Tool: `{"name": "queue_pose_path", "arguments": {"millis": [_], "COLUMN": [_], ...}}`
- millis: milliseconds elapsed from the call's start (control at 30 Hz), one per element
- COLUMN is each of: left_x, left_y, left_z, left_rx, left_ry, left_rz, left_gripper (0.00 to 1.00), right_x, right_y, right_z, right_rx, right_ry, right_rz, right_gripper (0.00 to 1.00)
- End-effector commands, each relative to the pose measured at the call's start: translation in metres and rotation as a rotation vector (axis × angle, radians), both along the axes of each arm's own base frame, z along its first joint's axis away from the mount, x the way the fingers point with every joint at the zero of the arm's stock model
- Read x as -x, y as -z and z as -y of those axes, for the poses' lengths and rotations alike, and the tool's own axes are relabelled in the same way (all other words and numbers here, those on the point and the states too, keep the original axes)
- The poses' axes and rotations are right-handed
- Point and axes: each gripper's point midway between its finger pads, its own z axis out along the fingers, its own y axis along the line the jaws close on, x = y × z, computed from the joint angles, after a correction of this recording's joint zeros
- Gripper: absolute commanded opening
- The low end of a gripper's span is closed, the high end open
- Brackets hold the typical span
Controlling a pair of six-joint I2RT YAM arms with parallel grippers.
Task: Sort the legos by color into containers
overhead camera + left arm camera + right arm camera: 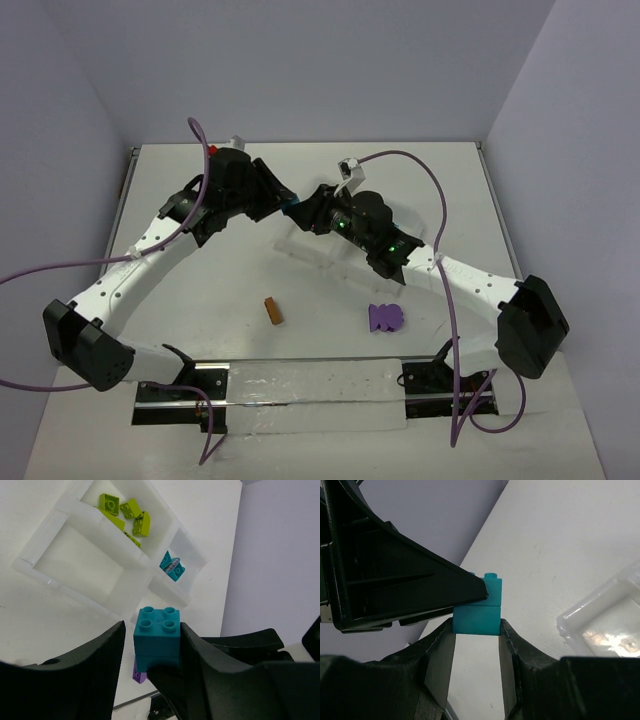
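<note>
Stack of two glossy teal bricks [476,611], square and studded, hangs over the matte white counter [230,330], near the translucent tray [37,542] (lime bricks [127,515] lie in one compartment). Right gripper [476,630] is clamped on the lower brick. Left gripper [151,630] straddles the upper brick; one finger touches, a sliver shows beside the other, so it does not grasp the brick yet.
</note>
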Motion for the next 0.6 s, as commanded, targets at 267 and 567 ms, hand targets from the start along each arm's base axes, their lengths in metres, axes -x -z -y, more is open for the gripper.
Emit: {"name": "queue_pose_path", "arguments": {"millis": [267, 567], "left_x": [-0.009, -0.018], "left_y": [-0.018, -0.024], "left_z": [0.011, -0.008], "left_rx": [0.039, 0.041], "left_ry": [0.014, -0.022], "left_rz": [0.04, 0.072], "left_gripper": [0.0, 0.0], "right_x": [0.007, 0.029], "right_y": [-0.013, 0.014], "right_z": [0.01, 0.022], "right_rx": [-0.007, 0.12], "right_ry": [0.014, -0.064], "right_rz": [0.053, 0.074], "right_gripper": [0.0, 0.0]}}
